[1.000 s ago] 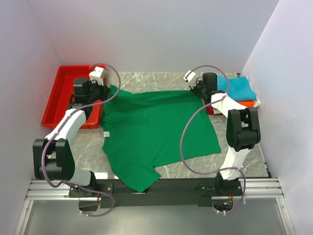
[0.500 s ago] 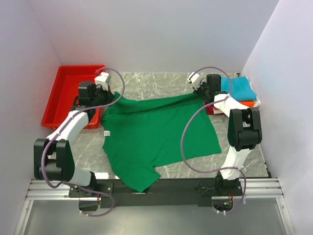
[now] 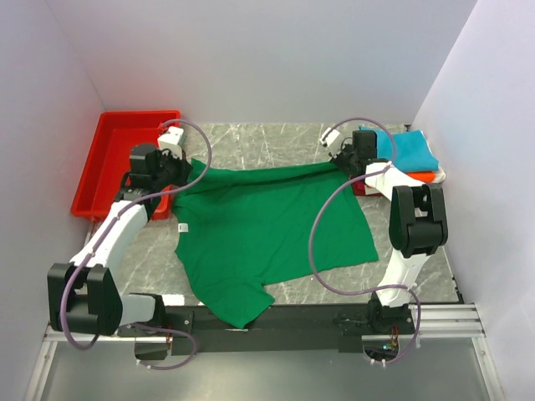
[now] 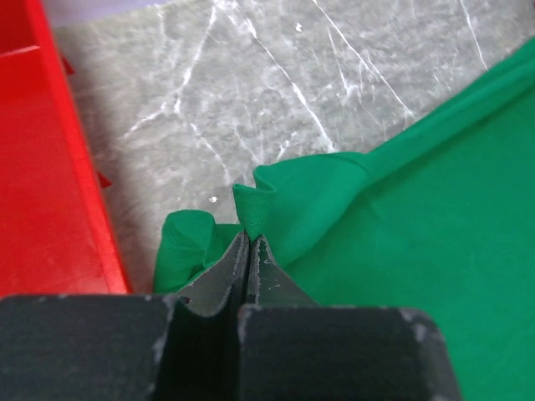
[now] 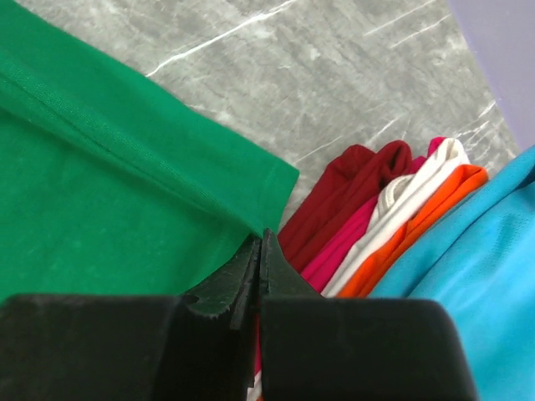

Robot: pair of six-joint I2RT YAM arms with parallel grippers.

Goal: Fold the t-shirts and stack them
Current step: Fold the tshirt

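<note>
- green t-shirt (image 3: 267, 234) flat on marble table (image 3: 251, 138), near sleeve over the front edge
- left gripper (image 4: 249, 244) clamped tight on the far-left corner, cloth bunched at the tips
- right gripper (image 5: 261, 241) pinched closed on the far-right hem
- folded stack (image 5: 393, 209), teal on top, just beside right gripper
- red tray (image 4: 42, 167) far left

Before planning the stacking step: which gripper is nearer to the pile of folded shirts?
Right. The right gripper pinches the green shirt just beside the pile; the left gripper holds its opposite corner, by the red tray.
</note>
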